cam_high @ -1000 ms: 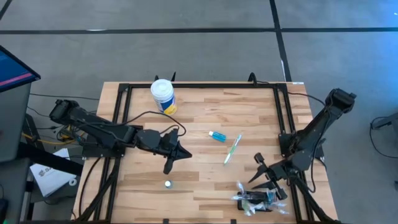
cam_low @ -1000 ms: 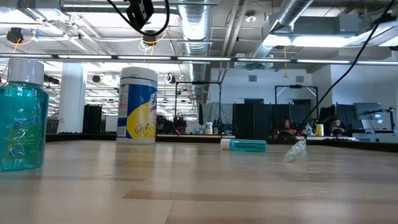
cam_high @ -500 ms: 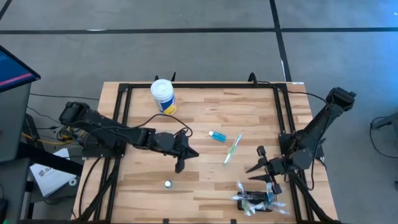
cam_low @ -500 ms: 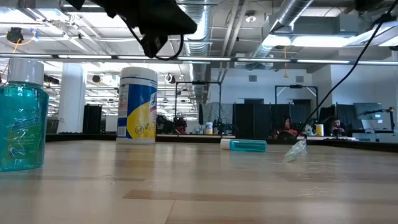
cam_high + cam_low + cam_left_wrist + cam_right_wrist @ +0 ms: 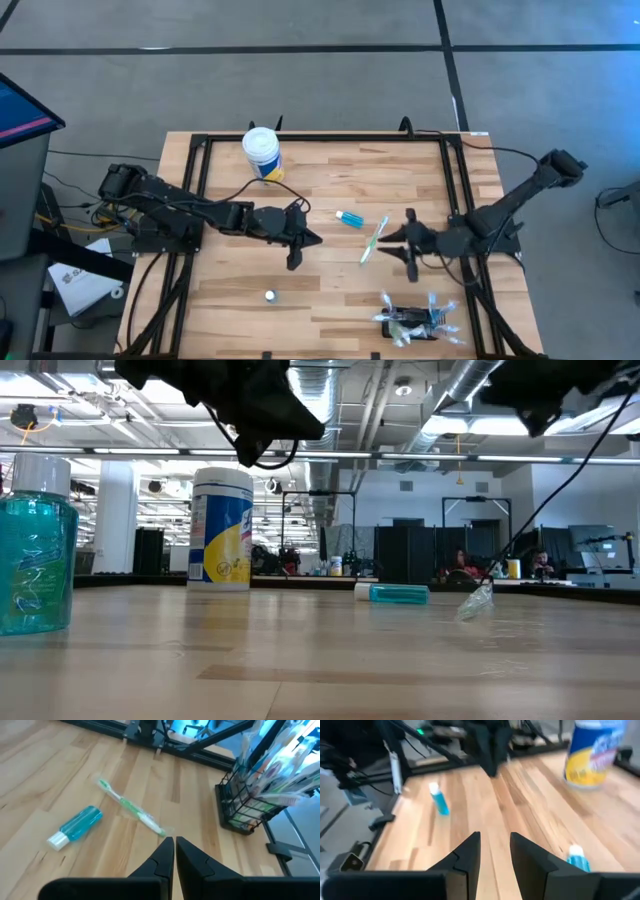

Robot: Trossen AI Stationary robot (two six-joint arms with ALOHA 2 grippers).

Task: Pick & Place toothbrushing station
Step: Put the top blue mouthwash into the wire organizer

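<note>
Toothbrushing station (image 5: 412, 323): a small black holder standing near the front right corner of the table (image 5: 330, 300), seen from above as a dark base bristling with pale wrapped toothbrushes. The left wrist view shows it more plainly as an open wire-sided rack (image 5: 245, 805), upright, crammed with brushes that lean outward past its rim. It probably handles as a light, stiff object, top-heavy with loose contents; tilting it could spill the brushes, and the thin wires offer little pad contact. A hold low on one side wall or across the narrow width of the base seems safest, keeping it upright. The left gripper (image 5: 295, 252) hangs over the table's middle with its fingers pressed together, holding nothing. The right gripper (image 5: 402, 243) hangs just beside a loose green toothbrush (image 5: 374, 239), fingers partly spread and empty, well apart from the holder. A small blue bottle (image 5: 350, 219) lies near the brush; a wipes tub (image 5: 262, 153) stands at the back.
</note>
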